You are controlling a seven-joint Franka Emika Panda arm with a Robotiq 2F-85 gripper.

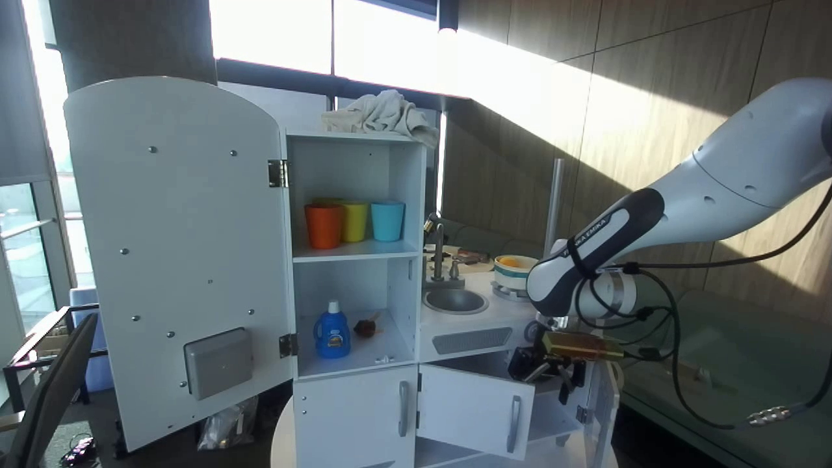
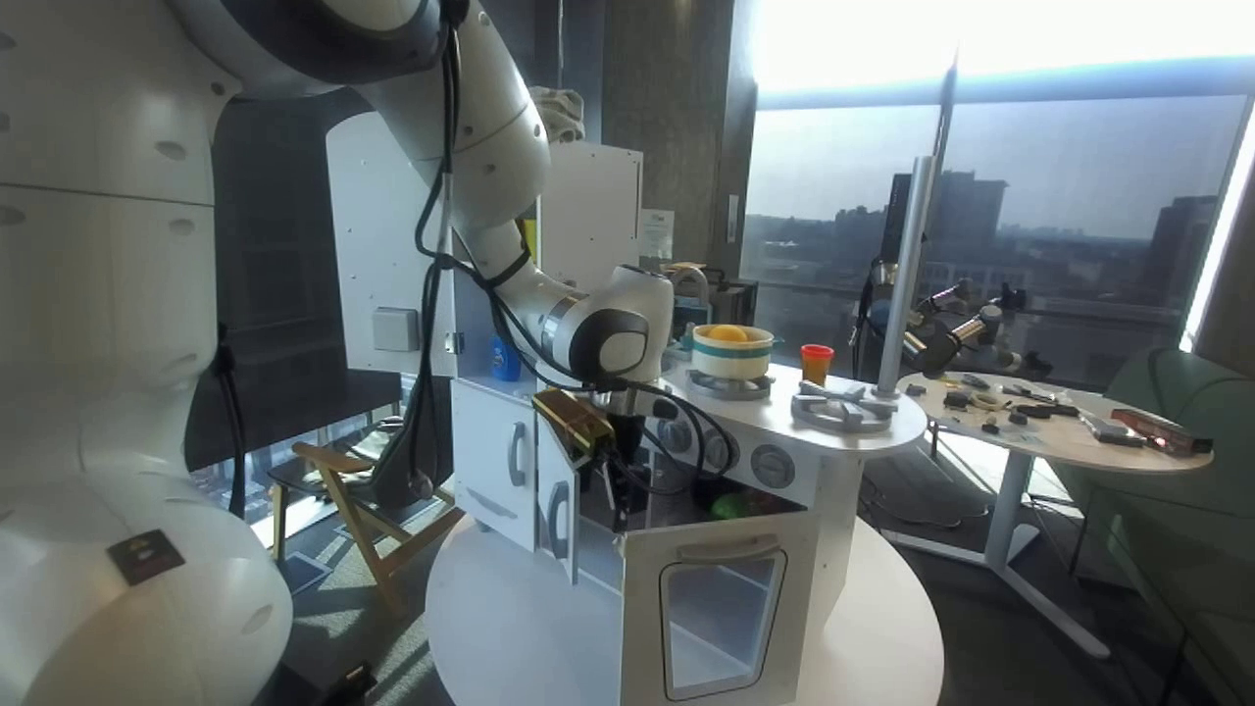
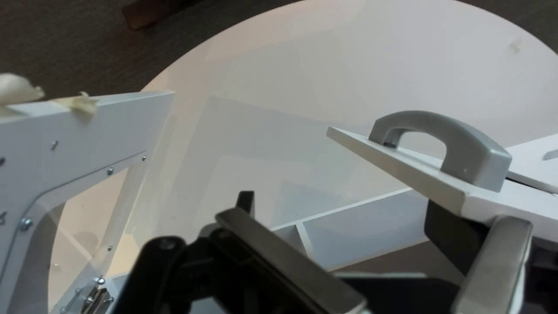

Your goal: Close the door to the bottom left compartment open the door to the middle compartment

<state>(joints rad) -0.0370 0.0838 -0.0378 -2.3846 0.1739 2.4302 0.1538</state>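
Holding the claw (image 3: pixel 388 257) with jaws spread apart, on the inner side of the partly open middle compartment door (image 1: pixel 478 409). Overlapping that door's top edge with one finger (image 3: pixel 495 266) in the wrist view, without revealing whether touching. Presenting the bottom left compartment door (image 1: pixel 354 416) closed, beneath the shelf (image 1: pixel 390 341) bearing the blue bottle (image 1: pixel 333 336). Showing the windowed door (image 2: pixel 726 549) swung outward on the opposite side of the claw. Supporting the toy kitchen (image 2: pixel 838 520) on the round white counter (image 2: pixel 520 628).
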